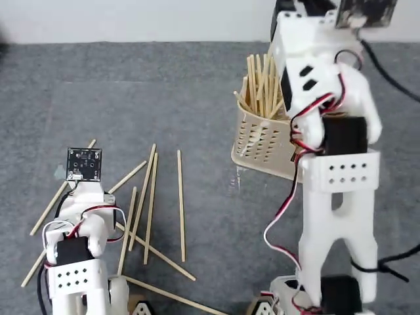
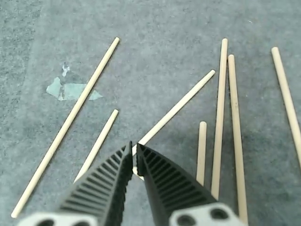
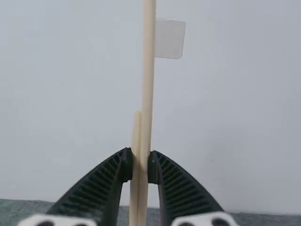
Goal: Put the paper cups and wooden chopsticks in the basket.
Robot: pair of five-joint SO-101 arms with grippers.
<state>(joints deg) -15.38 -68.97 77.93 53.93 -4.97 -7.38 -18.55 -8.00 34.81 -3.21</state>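
Bright, diffuse light; faint soft shadows beside chopsticks on table.

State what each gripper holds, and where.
Right gripper: two chopsticks, pinched along their shafts. Left gripper: nothing.

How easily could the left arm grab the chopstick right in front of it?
Probably easily, yes: the chopstick ends right at the left gripper, lying on bare mat with nothing across it.

- left arm, right arm: white printed shells, perforated brackets
- black servo blocks
- red/white/black wiring
- left gripper, right gripper: black ribbed jaws
- square dark camera board on left wrist
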